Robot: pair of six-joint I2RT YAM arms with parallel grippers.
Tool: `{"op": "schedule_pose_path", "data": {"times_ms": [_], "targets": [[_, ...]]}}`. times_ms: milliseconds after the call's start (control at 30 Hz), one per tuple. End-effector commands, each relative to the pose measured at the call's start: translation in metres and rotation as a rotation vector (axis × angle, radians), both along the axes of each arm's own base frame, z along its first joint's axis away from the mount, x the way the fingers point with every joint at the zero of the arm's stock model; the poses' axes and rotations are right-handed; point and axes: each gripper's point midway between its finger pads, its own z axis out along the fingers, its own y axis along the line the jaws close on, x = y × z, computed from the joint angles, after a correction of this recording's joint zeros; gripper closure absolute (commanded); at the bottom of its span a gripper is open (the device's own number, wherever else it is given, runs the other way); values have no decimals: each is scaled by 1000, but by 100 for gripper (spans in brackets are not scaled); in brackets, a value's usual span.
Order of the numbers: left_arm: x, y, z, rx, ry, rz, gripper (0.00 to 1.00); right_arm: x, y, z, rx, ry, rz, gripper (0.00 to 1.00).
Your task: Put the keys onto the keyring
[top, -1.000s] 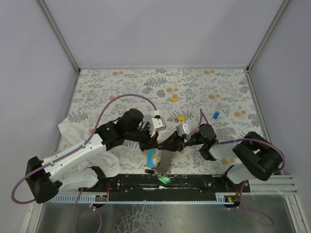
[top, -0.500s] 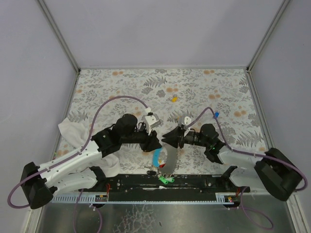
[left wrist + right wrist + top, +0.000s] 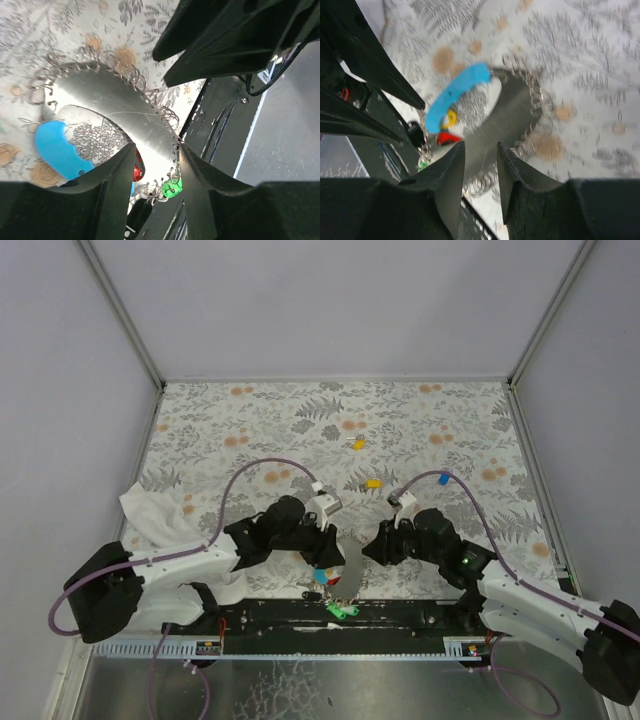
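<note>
Both arms reach in toward the middle of the near edge of the floral table (image 3: 250,430), tips facing each other and close together. The keyring (image 3: 341,573) lies on the table between and just below them, its curved grey strap (image 3: 125,115) bending round to a light-blue section (image 3: 457,95). A red key (image 3: 138,171) and a yellow key (image 3: 450,118) sit bunched at the strap's near end, and a green key (image 3: 342,610) lies just beyond them on the black rail (image 3: 420,615). The left gripper (image 3: 155,167) hangs over the strap with its jaws parted and nothing pinched; the strap shows through the gap. The right gripper (image 3: 480,167) is likewise spread and holds nothing, the grey strap visible below it. Two more yellow keys (image 3: 357,443) (image 3: 373,483) lie well apart from the ring, farther out on the table. A crumpled white cloth (image 3: 150,512) sits at the left edge beside the left arm.
</note>
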Motion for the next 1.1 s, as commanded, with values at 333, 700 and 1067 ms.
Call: {"op": "schedule_pose_path", "data": {"times_ms": [333,700,1067], "targets": [[-1,-33,-59,87,100,19,66,-38,-31,-48,-218,233,-83,65],[8,-27,-81,157,99,63,68,-50,-11,-50,-251,255,34,72],[7,-24,-86,179,98,55,68,-38,-4,-58,-240,224,-2,72]]}}
